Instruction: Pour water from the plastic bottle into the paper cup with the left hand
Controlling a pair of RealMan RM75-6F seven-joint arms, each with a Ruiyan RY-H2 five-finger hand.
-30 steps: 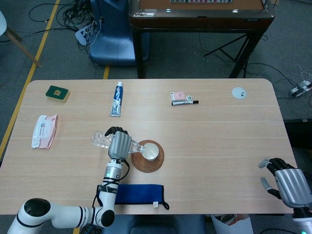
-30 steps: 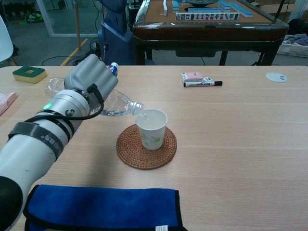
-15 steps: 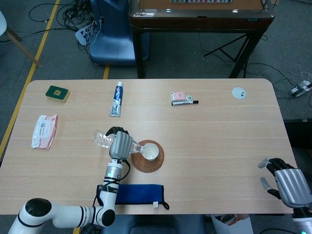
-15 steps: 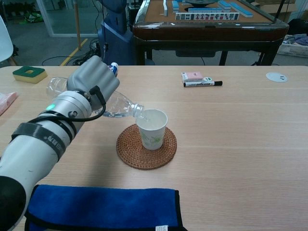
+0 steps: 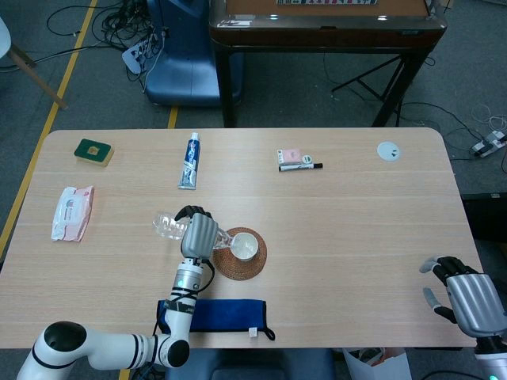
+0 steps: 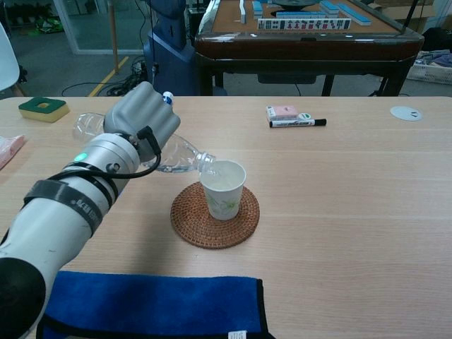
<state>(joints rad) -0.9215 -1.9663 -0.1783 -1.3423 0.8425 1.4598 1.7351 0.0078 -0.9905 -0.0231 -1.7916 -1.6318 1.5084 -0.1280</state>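
Note:
My left hand (image 6: 141, 116) (image 5: 199, 235) grips a clear plastic bottle (image 6: 180, 155) (image 5: 165, 226) lying almost flat, its mouth tipped at the rim of the white paper cup (image 6: 223, 189) (image 5: 244, 246). The cup stands upright on a round woven coaster (image 6: 214, 219) (image 5: 240, 255). Some water shows in the bottle's neck. My right hand (image 5: 467, 297) hangs off the table's near right corner, fingers apart and holding nothing; only the head view shows it.
A blue cloth (image 6: 148, 307) (image 5: 218, 315) lies at the near edge. Further back are a toothpaste tube (image 5: 191, 160), a green sponge (image 6: 43, 108), a pink wipes pack (image 5: 72, 212), a marker (image 6: 296, 123) with a pink eraser, and a white disc (image 6: 405, 113).
My left hand and the bottle have shifted slightly right and away, with the bottle's base end lifting a little. The cup and my right hand have stayed put.

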